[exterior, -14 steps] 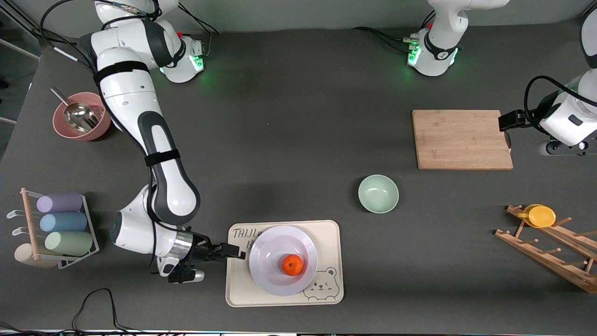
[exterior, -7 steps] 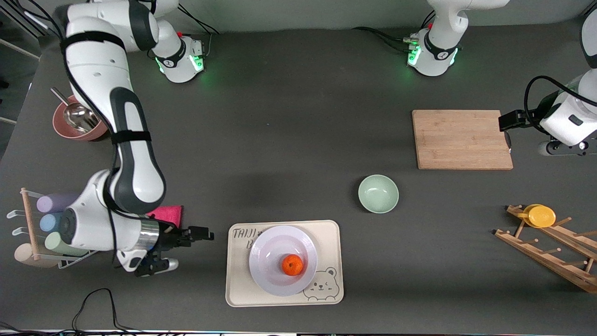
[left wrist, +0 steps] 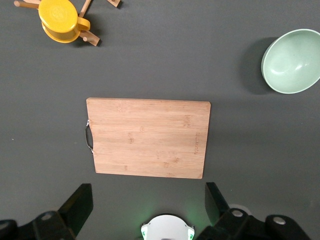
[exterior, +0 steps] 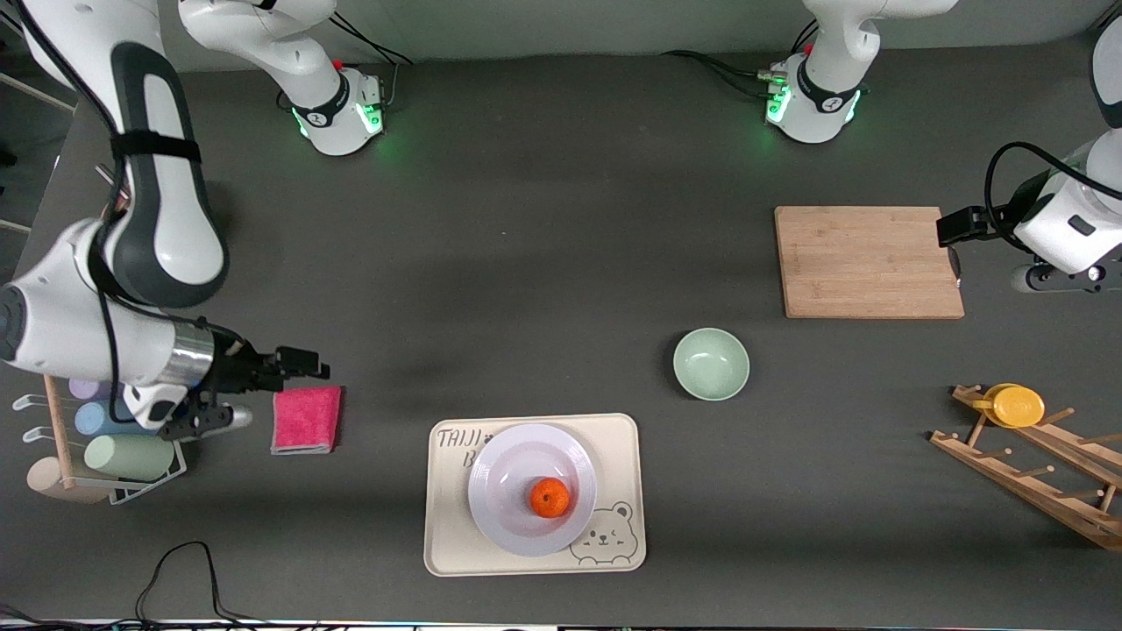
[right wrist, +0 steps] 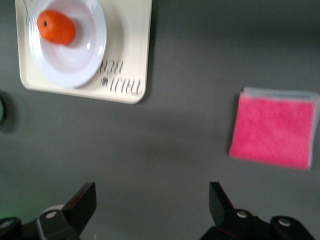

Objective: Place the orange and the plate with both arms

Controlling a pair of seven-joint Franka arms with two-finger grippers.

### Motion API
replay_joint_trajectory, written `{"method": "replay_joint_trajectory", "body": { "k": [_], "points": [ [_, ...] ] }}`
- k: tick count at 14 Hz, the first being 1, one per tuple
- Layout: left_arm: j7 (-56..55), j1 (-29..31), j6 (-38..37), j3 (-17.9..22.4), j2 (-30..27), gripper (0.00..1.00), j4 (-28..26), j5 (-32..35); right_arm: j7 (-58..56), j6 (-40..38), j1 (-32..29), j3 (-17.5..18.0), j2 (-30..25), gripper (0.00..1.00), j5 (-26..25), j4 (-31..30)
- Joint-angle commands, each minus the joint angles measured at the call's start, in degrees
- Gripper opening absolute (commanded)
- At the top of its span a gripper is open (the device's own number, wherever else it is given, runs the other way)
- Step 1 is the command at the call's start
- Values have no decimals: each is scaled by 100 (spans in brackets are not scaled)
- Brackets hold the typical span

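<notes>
Risk: orange [exterior: 550, 497] loose in plate [exterior: 508, 473] may roll if nudged; right gripper [exterior: 302, 364] and left gripper [left wrist: 147, 200], jaws spread, hold nothing

A small round orange [exterior: 550, 498] sits off-centre in the shallow pale lavender plate [exterior: 508, 478], which rests on a beige tray [exterior: 447, 548].

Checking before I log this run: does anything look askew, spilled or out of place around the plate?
Nothing stands out. The orange sits in the plate, which rests flat on the bear tray, overhanging nothing. Both grippers are open and clear of it: right gripper above the pink cloth, left gripper by the cutting board.
</notes>
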Motion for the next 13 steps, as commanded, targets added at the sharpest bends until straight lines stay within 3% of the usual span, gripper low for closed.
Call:
{"method": "replay_joint_trajectory", "body": {
  "k": [1, 6, 11, 13],
  "points": [
    [28, -4, -7, -3, 36, 100, 117, -12, 511, -188, 113, -7, -668, 100, -705, -510],
    [-16, 5, -174, -12, -525, 100, 126, -47, 1391, -917, 403, 2, -1556, 100, -1954, -642],
    [-16, 128, -596, 50, -702, 100, 372, -320, 1409, -1454, 412, 28, -2154, 100, -2570, -537],
    [-16, 128, -578, 50, -702, 100, 442, -320, 1409, -1525, 412, 46, -2391, 100, -2589, -545]
  ]
}}
